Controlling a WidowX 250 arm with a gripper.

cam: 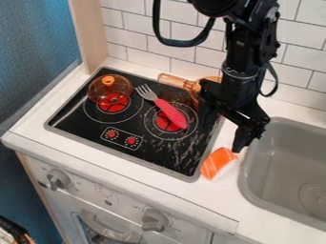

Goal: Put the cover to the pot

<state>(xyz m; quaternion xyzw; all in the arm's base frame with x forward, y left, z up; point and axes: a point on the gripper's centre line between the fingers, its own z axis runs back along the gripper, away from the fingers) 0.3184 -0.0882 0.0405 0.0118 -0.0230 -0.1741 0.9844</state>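
In the camera view, the black gripper [223, 138] hung from the upper right over the right side of the black cooktop [96, 138] and the strip of counter [57, 107] beside it. It was open, its two fingers standing apart, one over the cooktop and the other near the upper end of a toy salmon sushi [218, 163].

The see-through amber cover [109, 90], a dome with an orange knob on top, sat on the rear left burner. The amber pot [207, 86] stood at the back right of the cooktop, partly hidden behind the arm, its handle [175, 81] pointing left toward the cover. The two were apart.

Between them and nearer the front lay a toy fork [169, 113], its silver tines toward the back left and its pink-red grip across the right burner. The sushi, orange with white stripes, lay by the cooktop's front right edge, between it and the gray sink [247, 183]. White tiles [149, 58] lined the wall behind. Below the counter, the toy stove's pale front [127, 205] carried gray knobs and an oven door handle.
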